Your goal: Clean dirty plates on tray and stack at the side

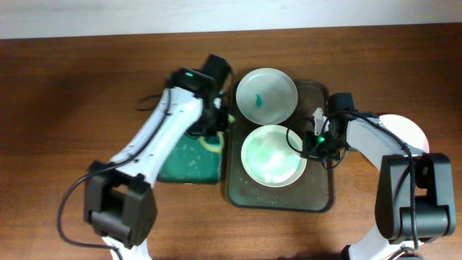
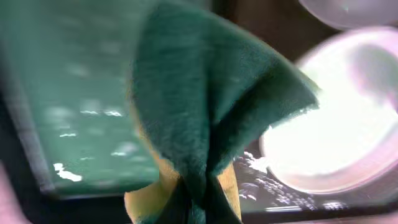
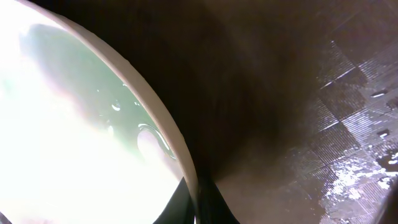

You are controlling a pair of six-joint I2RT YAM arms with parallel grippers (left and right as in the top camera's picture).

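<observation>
Side plate (image 1: 408, 130) set at the surface's right edge. On the tray (image 1: 317, 196), far plate (image 1: 267, 96) unwiped; right hand (image 1: 311, 142) grasps near plate (image 1: 271, 160); left hand (image 1: 215, 128) clenches sponge (image 2: 205, 112).

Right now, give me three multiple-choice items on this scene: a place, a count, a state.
1. The sponge is: A) in the left gripper; B) on the floor; C) inside a cup.
2. Plates on the dark tray: A) one; B) two; C) three.
3. The right gripper is: A) open; B) shut on the near plate at its rim; C) shut on a cup.
Key: 1A, the left wrist view shows it pinched; 2B, the near plate and far plate lie on it, the third plate off it; 3B, the rim runs between its fingers.
</observation>
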